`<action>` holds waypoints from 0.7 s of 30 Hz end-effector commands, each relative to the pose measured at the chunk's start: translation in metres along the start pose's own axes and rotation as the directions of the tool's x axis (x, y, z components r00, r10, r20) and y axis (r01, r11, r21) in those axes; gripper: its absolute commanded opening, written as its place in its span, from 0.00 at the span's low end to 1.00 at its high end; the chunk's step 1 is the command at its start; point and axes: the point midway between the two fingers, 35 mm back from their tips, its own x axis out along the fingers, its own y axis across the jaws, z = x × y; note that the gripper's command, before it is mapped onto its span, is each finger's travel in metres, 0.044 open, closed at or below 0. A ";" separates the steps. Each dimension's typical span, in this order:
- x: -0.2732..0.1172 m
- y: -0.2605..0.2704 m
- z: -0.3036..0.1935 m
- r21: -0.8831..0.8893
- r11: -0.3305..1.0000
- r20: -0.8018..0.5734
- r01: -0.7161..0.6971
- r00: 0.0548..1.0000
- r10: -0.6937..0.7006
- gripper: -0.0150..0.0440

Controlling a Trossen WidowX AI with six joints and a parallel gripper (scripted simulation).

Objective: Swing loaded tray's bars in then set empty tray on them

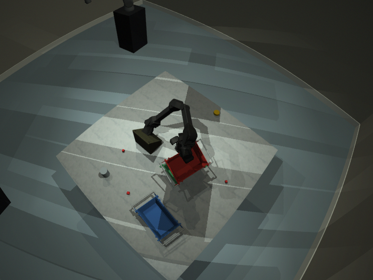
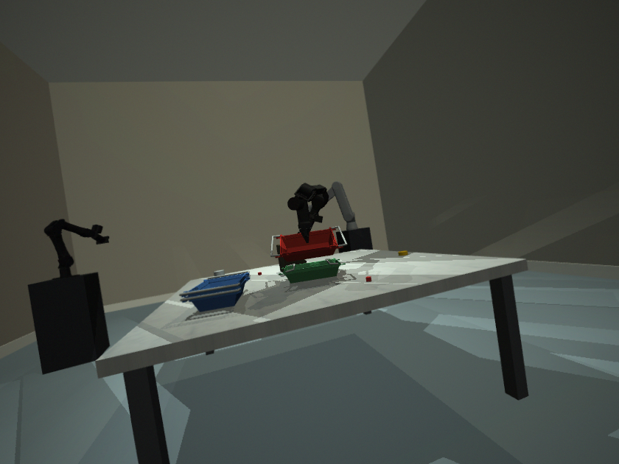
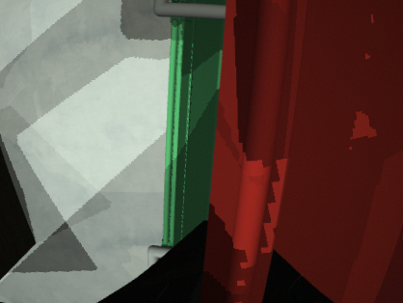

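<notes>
The empty red tray (image 1: 202, 154) (image 2: 322, 243) (image 3: 265, 106) hangs in the air, tilted, with its inside towards the exterior camera. Its wire bars stand out at its ends. My gripper (image 2: 306, 240) (image 3: 224, 235) is shut on the long side rim of the red tray; the fingertips are hidden in the top view. The green tray (image 1: 167, 170) (image 2: 315, 272) (image 3: 202, 101) stands on the table below, with a gap between the two. Its grey bars (image 3: 198, 11) (image 3: 155, 250) reach in over its top at both ends. Its load is hidden.
A blue tray (image 1: 168, 211) (image 2: 219, 295) stands nearby with its bars out. Small red cubes (image 1: 123, 150) (image 1: 128, 193) (image 1: 226, 181), a grey cylinder (image 1: 104, 172) and a yellow disc (image 1: 216, 112) (image 2: 402, 252) lie around. The arm's dark base block (image 1: 147, 140) is beside the green tray.
</notes>
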 end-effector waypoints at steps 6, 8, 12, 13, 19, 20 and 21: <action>0.009 -0.002 0.000 0.001 1.000 0.002 0.024 1.000 -0.024 0.25; 0.012 -0.002 0.000 0.001 1.000 0.002 0.024 1.000 -0.024 0.25; 0.018 -0.002 0.000 0.001 1.000 0.002 0.024 1.000 -0.024 0.25; 0.020 -0.002 0.000 0.001 1.000 0.002 0.024 1.000 -0.024 0.25; 0.027 -0.001 0.000 0.001 1.000 0.003 0.024 1.000 -0.024 0.25; 0.027 0.000 0.000 0.001 1.000 0.003 0.024 1.000 -0.024 0.25; 0.028 0.000 0.000 0.001 1.000 0.003 0.023 1.000 -0.023 0.25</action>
